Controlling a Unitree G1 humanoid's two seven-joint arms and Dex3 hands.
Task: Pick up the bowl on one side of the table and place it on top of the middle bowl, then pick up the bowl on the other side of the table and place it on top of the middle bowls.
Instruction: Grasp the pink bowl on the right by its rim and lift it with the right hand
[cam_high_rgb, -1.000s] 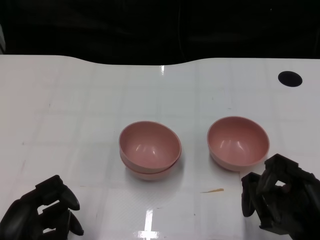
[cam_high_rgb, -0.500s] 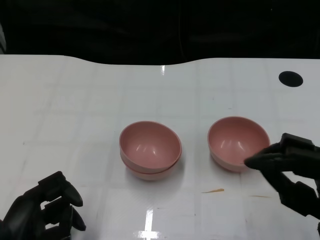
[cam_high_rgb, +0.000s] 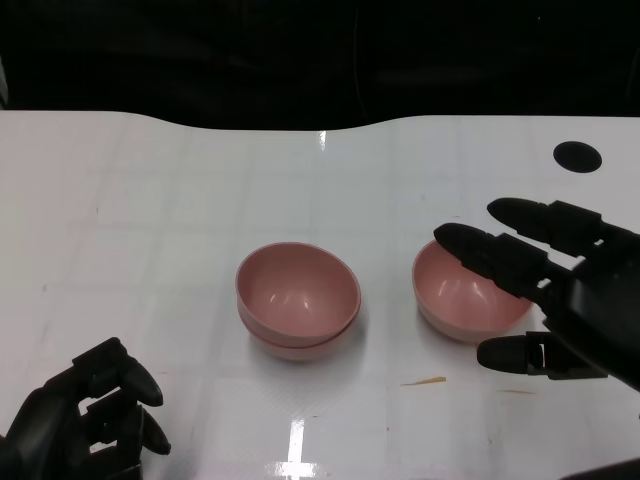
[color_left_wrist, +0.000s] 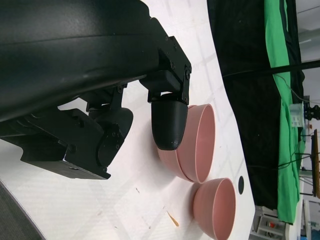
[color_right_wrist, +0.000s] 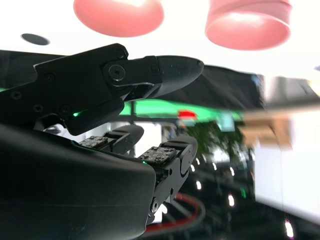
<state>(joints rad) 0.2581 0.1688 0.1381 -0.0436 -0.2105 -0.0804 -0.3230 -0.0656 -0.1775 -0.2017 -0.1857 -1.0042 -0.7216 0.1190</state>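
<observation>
Right hand (cam_high_rgb: 560, 300) spread wide, holding nothing, above the lone bowl (cam_high_rgb: 468, 290) toward the counter's right edge; settle fingers over the rim before closing; the 2 stacked bowls (cam_high_rgb: 298, 298) wait mid-counter.

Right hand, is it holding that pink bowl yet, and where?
No. The right hand is open, fingers spread above the single bowl, gripping nothing. The left hand holds nothing either.

Two stacked matte pink plastic bowls (cam_high_rgb: 298, 298) and a single round pink plastic bowl (cam_high_rgb: 468, 290) under the black right hand's (cam_high_rgb: 560, 290) fingers share one dusty rose. The glossy white table (cam_high_rgb: 150, 220) shows a faint grid, a black round spot (cam_high_rgb: 578, 155) beyond that hand and a thin orange sliver (cam_high_rgb: 425, 381) beside it; the left hand (cam_high_rgb: 85, 425) is black too.
</observation>
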